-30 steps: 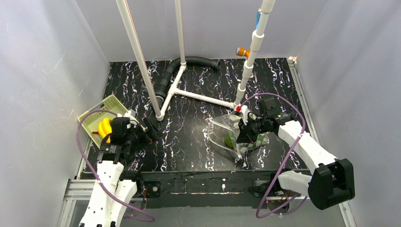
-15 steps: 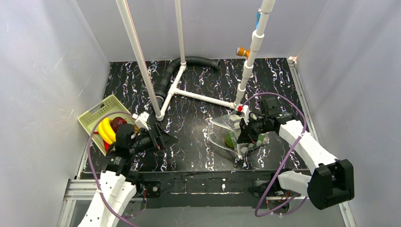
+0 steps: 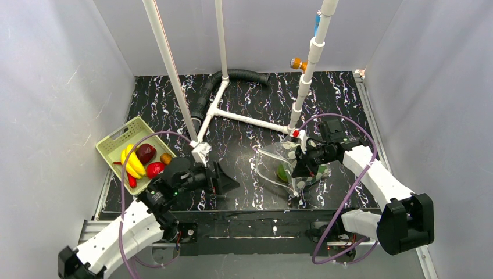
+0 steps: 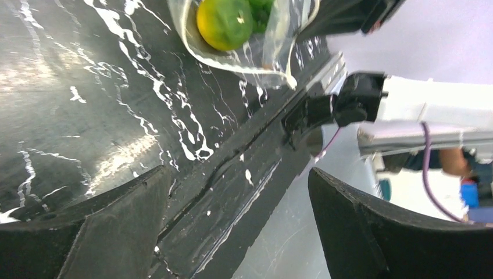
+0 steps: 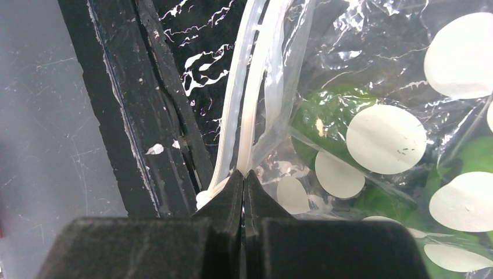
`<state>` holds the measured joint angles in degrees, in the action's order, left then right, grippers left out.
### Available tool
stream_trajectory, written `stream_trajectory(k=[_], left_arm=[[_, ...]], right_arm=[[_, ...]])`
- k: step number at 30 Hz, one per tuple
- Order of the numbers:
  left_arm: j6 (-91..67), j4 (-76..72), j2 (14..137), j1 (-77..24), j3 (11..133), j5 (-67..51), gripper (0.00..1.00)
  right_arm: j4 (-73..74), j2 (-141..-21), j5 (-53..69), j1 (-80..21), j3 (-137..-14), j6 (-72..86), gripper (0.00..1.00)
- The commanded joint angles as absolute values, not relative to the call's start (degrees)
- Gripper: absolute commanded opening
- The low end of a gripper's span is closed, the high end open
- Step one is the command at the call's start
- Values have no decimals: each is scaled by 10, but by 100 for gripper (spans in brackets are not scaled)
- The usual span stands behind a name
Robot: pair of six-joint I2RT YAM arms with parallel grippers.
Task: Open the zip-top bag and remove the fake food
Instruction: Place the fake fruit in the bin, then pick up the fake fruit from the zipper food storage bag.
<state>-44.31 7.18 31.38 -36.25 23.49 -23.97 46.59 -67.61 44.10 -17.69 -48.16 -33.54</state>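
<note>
Looks like mid-unloading: the right gripper (image 5: 243, 174) is pinched on the zip edge of the bag (image 3: 267, 160), right side of the table (image 3: 244, 99), green food (image 4: 224, 23) inside, so the left gripper (image 3: 224, 181), fingers spread and empty, has to reach in next.

I counted one zip-top bag (image 3: 271, 161) holding at least two fake food items: one green round fruit (image 4: 224, 23) and one green piece (image 4: 263, 6). One basket (image 3: 113, 142) held one banana bunch (image 3: 130, 163), one dark red round fruit (image 3: 145, 153), one red round fruit (image 3: 154, 169), one chili (image 3: 131, 181) and one small orange piece (image 3: 167, 157). I had two grippers: one left gripper (image 4: 238, 174) and one right gripper (image 5: 244, 174).
</note>
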Motion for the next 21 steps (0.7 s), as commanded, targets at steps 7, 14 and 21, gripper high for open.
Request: stream_trajectory(k=[7,14,21], left_arm=[[-345,-81,462,-562,274,-37,86],[-284,-209,550,-621,277,22,86],[-231,-255,634,-638,312,25,83]], right_arm=[[486,-674,465,-169,-507,-358,1],[487,-671,466,-168,-508,-360,1],[488,-669,467,-167,-508,-361,1]])
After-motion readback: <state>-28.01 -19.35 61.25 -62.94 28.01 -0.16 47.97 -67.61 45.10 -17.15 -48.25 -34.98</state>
